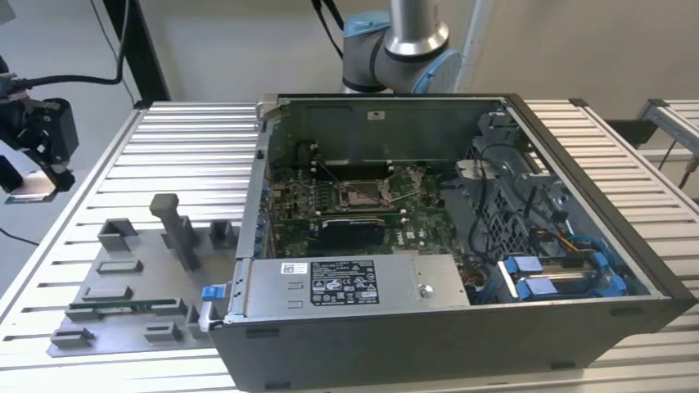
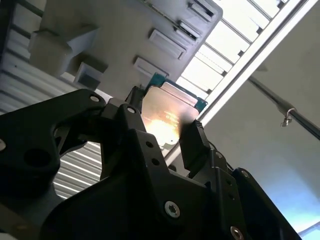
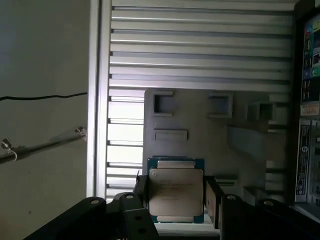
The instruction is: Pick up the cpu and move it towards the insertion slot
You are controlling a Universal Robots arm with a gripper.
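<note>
**Exterior view.**
- Arm: my shoulder joint [image 1: 394, 49] stands behind the open computer case [image 1: 459, 229].
- Claw [image 1: 38, 173]: it hangs at the exterior view's left edge with its fingers pointing down, raised clear of the slatted worktop [image 1: 164, 147].
- The cpu [image 1: 33, 188]: a pale flat piece at my fingertips.
- The insertion slot [image 1: 361, 194]: a shiny square frame on the green board inside the case. It is well apart from my claw, toward the exterior view's right.
- Grey tray [image 1: 142, 278]: it lies on the worktop between my claw and the case, lower than the claw. A green memory stick [image 1: 126, 307] lies in one of its recesses.

**Second wrist view.**
- Claw [image 2: 165, 125]: seen from close behind its black linkages, with the fingers [image 2: 192, 145] clenched on the cpu [image 2: 167, 112].
- The chip's metal top catches a bright glare, and a green rim shows along its far edge.
- The tray [image 2: 125, 30] and its recesses lie beyond the chip, and the worktop's pale slats [image 2: 235, 50] run past it.

**First wrist view.**
- Claw [image 3: 176, 197]: it grasps the cpu [image 3: 176, 192] by two opposite sides, with one of the fingers [image 3: 141, 195] pressed to each side.
- The chip sits square and level between them, its silvery top facing this camera.
- Beyond the chip lie the tray [image 3: 200, 130] and the worktop slats [image 3: 200, 50].
- The case wall [image 3: 307, 100] stands to one side of my claw.
- A thin black cable [image 3: 45, 96] runs off the worktop's edge on the other side.
</note>
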